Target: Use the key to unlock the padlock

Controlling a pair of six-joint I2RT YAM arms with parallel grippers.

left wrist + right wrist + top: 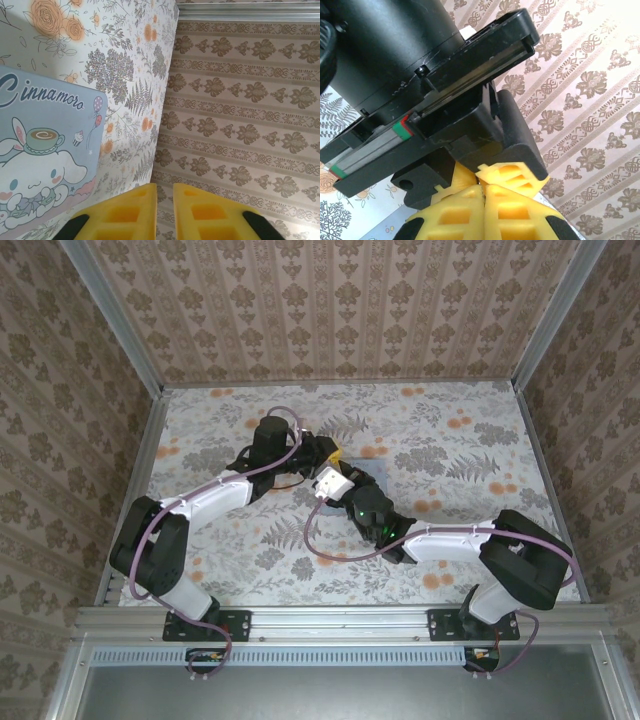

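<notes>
Meeting above the middle of the floral worktop (450, 440), the left arm (200, 502) and the right arm (450, 540) stretched in from the lower left and lower right of the overhead frame, and their ends crowded together just above its centre

In the left wrist view, the left jaws rose from the bottom edge as two yellow fingers (132, 212). They stood a narrow slit apart, released rather than grasping: the patterned wall (240, 125) showed through the slit and nothing lay in it. A pale blue cartoon-printed tin (45, 135) lay flat on the worktop at the lower left of that frame, just beside the left-hand finger. Whether the two touched could not be told

In the right wrist view, the right jaws were clenched, their own yellow fingers pressed together along a thin seam at the bottom centre. Whether anything thin was pinched in that seam could not be told. Their tips sat right against the fingers of the left jaws, whose black housing (390, 55) slanted across the upper left of the frame, with the wall behind at the right

Where the padlock lay could not be told
</notes>
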